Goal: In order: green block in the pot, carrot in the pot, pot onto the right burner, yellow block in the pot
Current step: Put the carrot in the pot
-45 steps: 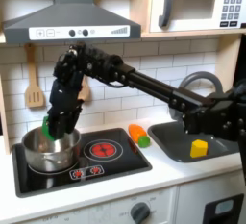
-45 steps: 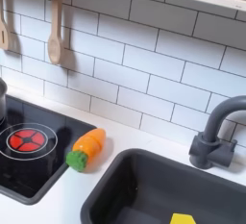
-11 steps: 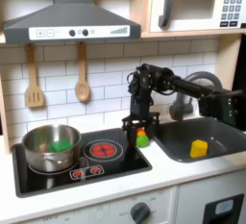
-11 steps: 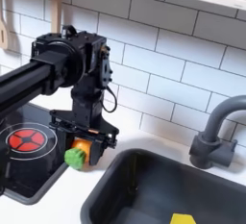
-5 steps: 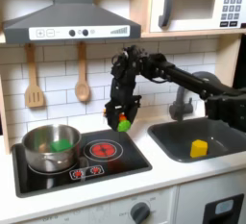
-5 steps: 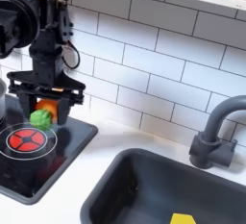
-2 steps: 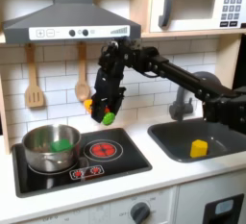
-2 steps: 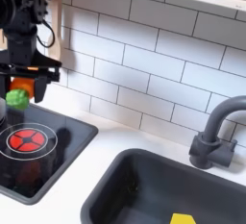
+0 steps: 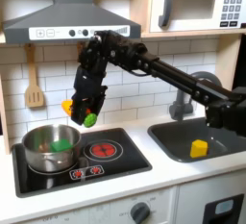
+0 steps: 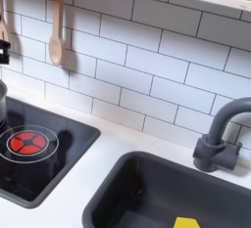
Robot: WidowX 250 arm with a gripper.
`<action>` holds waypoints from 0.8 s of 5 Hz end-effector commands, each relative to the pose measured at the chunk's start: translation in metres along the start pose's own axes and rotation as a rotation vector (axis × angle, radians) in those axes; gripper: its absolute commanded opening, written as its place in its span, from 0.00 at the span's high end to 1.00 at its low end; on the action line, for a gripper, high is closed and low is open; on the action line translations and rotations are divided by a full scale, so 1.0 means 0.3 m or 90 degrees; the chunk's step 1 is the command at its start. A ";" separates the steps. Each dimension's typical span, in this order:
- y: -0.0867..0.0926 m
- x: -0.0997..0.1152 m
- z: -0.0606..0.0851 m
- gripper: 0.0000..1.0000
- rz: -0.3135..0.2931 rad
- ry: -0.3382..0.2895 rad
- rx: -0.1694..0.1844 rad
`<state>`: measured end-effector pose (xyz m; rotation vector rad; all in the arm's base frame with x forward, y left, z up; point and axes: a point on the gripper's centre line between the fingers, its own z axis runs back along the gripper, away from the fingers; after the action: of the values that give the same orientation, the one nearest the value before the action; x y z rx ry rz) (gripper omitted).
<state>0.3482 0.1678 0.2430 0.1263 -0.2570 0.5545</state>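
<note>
In the first exterior view my gripper (image 9: 82, 111) is shut on the carrot (image 9: 71, 105), orange with its green tip (image 9: 88, 119) pointing down to the right. It hangs in the air just above the right rim of the steel pot (image 9: 38, 154). The pot stands on the left burner, and the green block (image 9: 61, 144) lies inside it. The right burner (image 9: 103, 150) is bare and also shows as red rings (image 10: 26, 142) in the second exterior view. The yellow block (image 9: 199, 148) sits in the sink (image 9: 173, 136); its top edge (image 10: 186, 222) shows at the bottom of the second exterior view.
A black cooktop (image 9: 130, 161) lies on the white counter. Two wooden utensils (image 9: 34, 84) hang on the tiled wall behind the pot. A grey faucet (image 10: 221, 134) stands behind the sink basin (image 10: 147, 188). The arm (image 9: 163, 74) stretches from the first exterior view's right across the stove.
The gripper has carried the carrot left from above the right burner to over the pot's rim. It has slid out past the second exterior view's left edge.
</note>
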 end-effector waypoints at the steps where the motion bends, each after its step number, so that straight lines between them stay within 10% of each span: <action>1: -0.018 0.029 -0.010 1.00 0.014 -0.016 0.015; 4: 0.014 0.078 -0.049 1.00 0.025 -0.064 0.063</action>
<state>0.3646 0.1859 0.2329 0.2481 -0.3186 0.6009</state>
